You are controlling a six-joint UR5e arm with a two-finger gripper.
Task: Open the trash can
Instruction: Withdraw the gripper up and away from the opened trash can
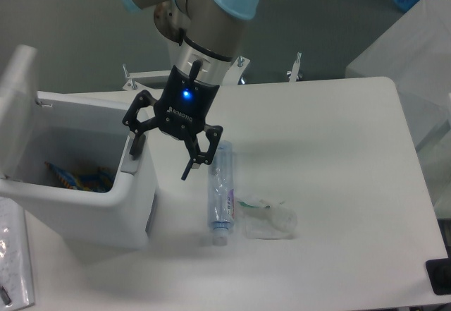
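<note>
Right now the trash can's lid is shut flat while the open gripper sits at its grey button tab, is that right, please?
Not quite: the camera view shows the trash can with its lid swung up, open. The gripper is indeed open at the grey button tab.

My arm reaches down from the top of view, wrist angled toward lower left. My gripper (162,157) points downward, blue light lit on its body. Fingers spread wide apart, nothing between them; left fingertip (134,147) lower-left, right fingertip (187,172) lower.

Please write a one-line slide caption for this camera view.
Open gripper at the grey push-button tab; trash can lid raised, plastic bottle lying beside it.
</note>
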